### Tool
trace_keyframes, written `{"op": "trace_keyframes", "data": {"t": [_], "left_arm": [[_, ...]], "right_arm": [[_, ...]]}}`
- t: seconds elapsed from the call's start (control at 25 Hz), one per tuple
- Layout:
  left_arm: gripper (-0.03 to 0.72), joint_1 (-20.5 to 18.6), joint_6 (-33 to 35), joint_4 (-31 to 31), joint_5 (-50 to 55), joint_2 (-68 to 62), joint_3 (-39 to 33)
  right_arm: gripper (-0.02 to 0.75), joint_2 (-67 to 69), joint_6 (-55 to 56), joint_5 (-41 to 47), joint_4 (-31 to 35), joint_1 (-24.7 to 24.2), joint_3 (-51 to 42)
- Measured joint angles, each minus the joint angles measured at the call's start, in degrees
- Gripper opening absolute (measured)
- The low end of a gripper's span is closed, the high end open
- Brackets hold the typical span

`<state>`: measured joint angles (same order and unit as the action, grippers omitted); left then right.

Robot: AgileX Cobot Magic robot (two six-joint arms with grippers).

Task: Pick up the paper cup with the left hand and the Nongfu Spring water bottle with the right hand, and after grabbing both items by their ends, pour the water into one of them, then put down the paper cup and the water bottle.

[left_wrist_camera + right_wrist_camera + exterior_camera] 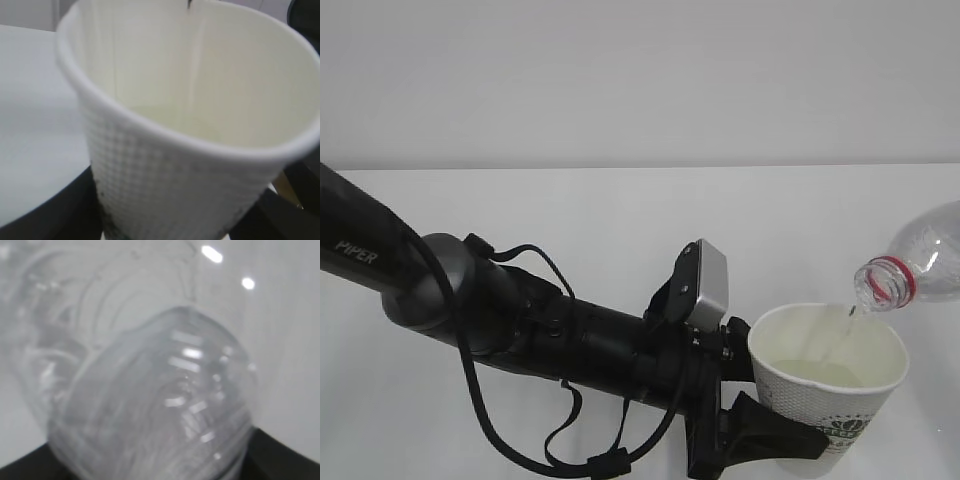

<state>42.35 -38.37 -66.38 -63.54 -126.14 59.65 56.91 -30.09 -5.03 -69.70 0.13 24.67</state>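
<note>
Water point(850, 312) trickles from the tilted Nongfu Spring water bottle point(920, 262) into the paper cup point(830, 395); left hand point(760, 425) jaws clasp the cup; right hand jaws hold the bottle's base.

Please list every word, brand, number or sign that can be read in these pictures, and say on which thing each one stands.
"PIPER": white letters on the black left arm, exterior view.
Green and black round logo with lettering, low on the paper cup: too small and cut off to read.
Water bottle: only its neck and red ring show; no label in view.
Both wrist views: no text.
</note>
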Motion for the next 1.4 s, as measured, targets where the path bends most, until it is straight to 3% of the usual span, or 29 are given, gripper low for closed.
{"op": "trace_keyframes", "data": {"t": [1.4], "left_arm": [[0.484,0.0,0.0,0.0,0.1,0.0,0.0]], "right_arm": [[0.421,-0.1,-0.1,0.0,0.0,0.0,0.0]]}}
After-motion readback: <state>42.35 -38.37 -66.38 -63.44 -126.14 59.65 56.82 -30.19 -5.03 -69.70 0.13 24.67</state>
